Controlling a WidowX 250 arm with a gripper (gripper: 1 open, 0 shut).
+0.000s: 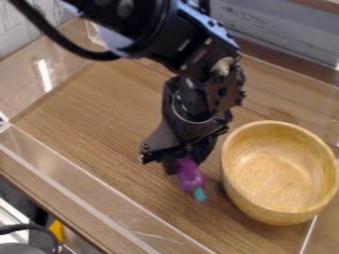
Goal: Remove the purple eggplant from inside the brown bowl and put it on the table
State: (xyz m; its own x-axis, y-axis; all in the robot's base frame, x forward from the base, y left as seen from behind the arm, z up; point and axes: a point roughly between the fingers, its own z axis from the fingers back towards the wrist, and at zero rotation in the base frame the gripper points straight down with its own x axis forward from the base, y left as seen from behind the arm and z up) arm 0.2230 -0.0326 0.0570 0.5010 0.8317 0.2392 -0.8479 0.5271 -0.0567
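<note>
Pincer: the black metal two-fingered gripper (177, 157) is clenched on the upper part of the eggplant, its tips pointing down and toward the lower left of the view

Eggplant: the small glossy purple toy eggplant (189, 176) with a teal-green stem tip (199, 195) is outside the bowl, just to its left in the view; its upper end is hidden between the fingers, the stem tip points toward the bottom of the view, and whether it touches the wood below cannot be told

Bowl: the round light tan-brown wooden bowl (279, 171) with a thick rim and visible grain stands on the right side of the view, its hollow facing the camera; no eggplant lies in it

Table: the brown wood-grain tabletop (99, 124) with fine lengthwise lines spreads under the gripper and the bowl

Arm: the black and pale blue-grey robot arm (143, 30) reaches in from the top of the view, above the tabletop, with a thick black cable (51, 33) curving off toward the upper left

Edges: a clear acrylic wall (40, 69) borders the tabletop at the left, and a grey panel (282, 35) stands behind it at the upper right

Lower left corner: dark cables (20, 230) and a small yellow-orange piece (56, 230) show beyond the tabletop's edge
</note>
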